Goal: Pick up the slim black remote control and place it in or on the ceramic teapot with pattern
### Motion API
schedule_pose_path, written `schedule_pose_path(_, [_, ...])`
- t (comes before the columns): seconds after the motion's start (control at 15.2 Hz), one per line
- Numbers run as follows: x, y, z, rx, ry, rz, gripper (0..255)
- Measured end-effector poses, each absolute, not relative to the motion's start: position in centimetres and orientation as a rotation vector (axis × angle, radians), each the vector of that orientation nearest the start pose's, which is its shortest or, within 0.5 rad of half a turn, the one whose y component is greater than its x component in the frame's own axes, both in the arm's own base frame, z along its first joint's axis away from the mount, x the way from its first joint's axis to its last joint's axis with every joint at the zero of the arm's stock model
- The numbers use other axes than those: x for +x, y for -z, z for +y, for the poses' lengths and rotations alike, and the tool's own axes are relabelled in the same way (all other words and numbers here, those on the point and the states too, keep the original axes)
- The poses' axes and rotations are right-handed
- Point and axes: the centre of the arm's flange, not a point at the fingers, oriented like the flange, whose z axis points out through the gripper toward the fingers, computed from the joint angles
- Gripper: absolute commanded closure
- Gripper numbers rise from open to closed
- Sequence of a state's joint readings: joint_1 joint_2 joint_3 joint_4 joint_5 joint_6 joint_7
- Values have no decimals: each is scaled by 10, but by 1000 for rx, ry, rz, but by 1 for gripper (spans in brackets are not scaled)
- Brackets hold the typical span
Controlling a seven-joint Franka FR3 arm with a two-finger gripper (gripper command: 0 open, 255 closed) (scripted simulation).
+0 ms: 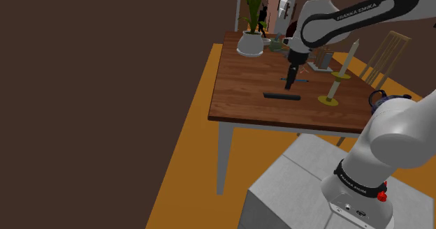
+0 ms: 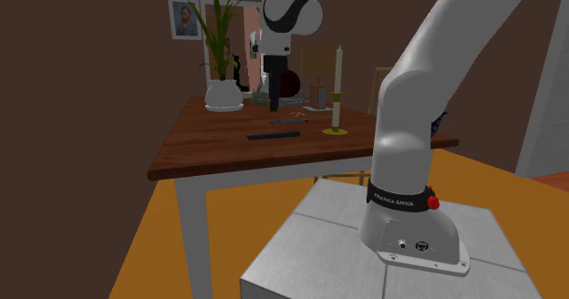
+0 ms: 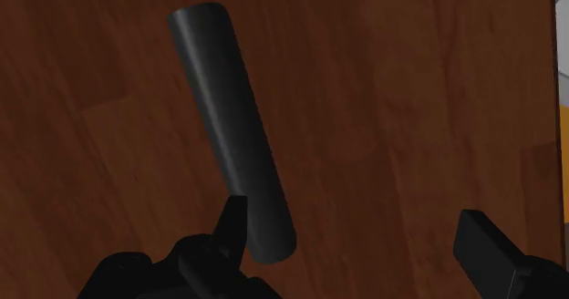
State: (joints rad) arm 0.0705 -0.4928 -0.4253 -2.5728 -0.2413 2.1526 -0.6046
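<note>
The slim black remote (image 1: 281, 95) lies flat on the brown wooden table (image 1: 244, 105), toward its front half; it also shows as a dark bar (image 2: 274, 135). My black gripper (image 1: 290, 84) hangs open just above it, pointing down (image 2: 274, 110). In the wrist view the remote (image 3: 232, 133) runs away from the hand, its near end beside one finger (image 3: 232, 229), while the other finger (image 3: 488, 242) stands far off over bare wood. Nothing is held. A dark round-bodied vessel (image 2: 290, 86) stands at the back of the table behind the arm; its pattern cannot be made out.
A white pot with a green plant (image 1: 250, 45) stands at the table's far corner. A tall candle in a yellow holder (image 1: 339, 77) rises just beside the gripper, toward the shoulder view's right. A thin blue item (image 2: 290, 120) lies behind the remote. A wooden chair (image 1: 388, 53) stands beyond the table.
</note>
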Motion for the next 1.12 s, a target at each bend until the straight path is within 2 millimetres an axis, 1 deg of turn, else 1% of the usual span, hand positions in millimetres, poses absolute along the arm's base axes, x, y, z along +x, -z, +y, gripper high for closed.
schedule_pose_path(0.07, [376, -408, -154, -3093, 61, -715, 0])
schedule_pose_path(0.13, [382, -399, -156, -3086, 60, -769, 0])
schedule_pose_path(0.26, [397, -380, -171, -3072, 58, -873, 0])
schedule_pose_path(0.33, [402, -371, -174, -3062, 58, -928, 0])
schedule_pose_path(0.4, [411, -364, -179, -3053, 59, -978, 0])
schedule_pose_path(0.46, [414, -356, -183, -3047, 57, -1008, 0])
schedule_pose_path(0.53, [417, -352, -185, -3045, 57, -1022, 0])
schedule_pose_path(0.73, [419, -333, -188, -3043, 56, -1036, 0])
schedule_pose_path(0.86, [419, -323, -187, -3042, 56, -1037, 0])
schedule_pose_path(0.99, [420, -317, -187, -3042, 57, -1038, 0])
schedule_pose_path(1.12, [421, -315, -187, -3042, 57, -1038, 0])
